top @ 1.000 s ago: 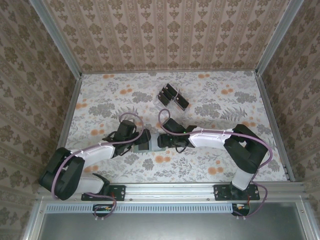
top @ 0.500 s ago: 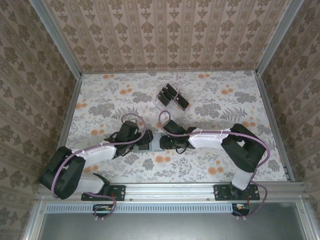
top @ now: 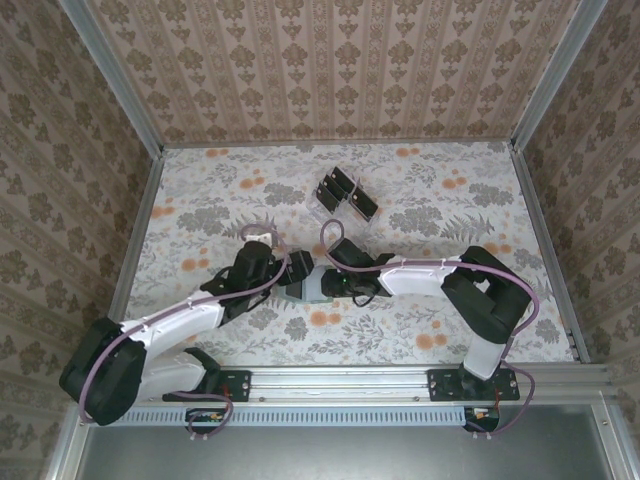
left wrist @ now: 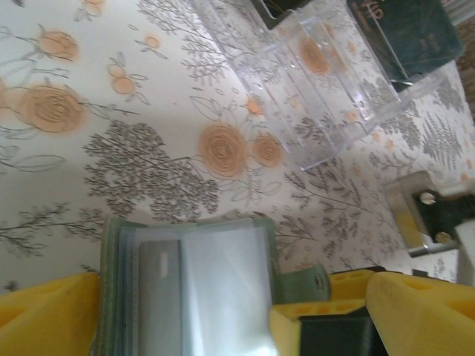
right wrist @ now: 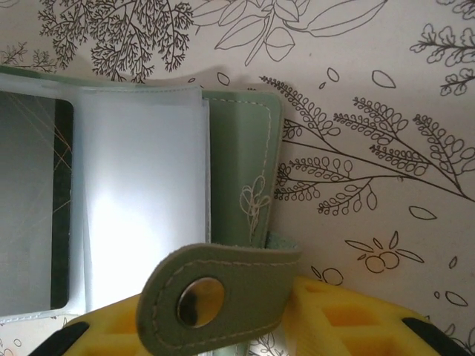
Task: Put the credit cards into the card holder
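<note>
at mid-table, the left gripper [top: 284,274] is straddling the open card holder [left wrist: 189,289], jaws wide apart. the right gripper [top: 322,283] is lying under its snap strap [right wrist: 215,293], and i cannot tell its grip. the holder looks readied, so next is probably fetching credit cards [left wrist: 404,30] from the clear rack [left wrist: 334,96].

Floral-print tabletop [top: 420,200]; damask-patterned walls [top: 330,70] left, far, right; aluminium frame rail [top: 340,380] along near edge.
</note>
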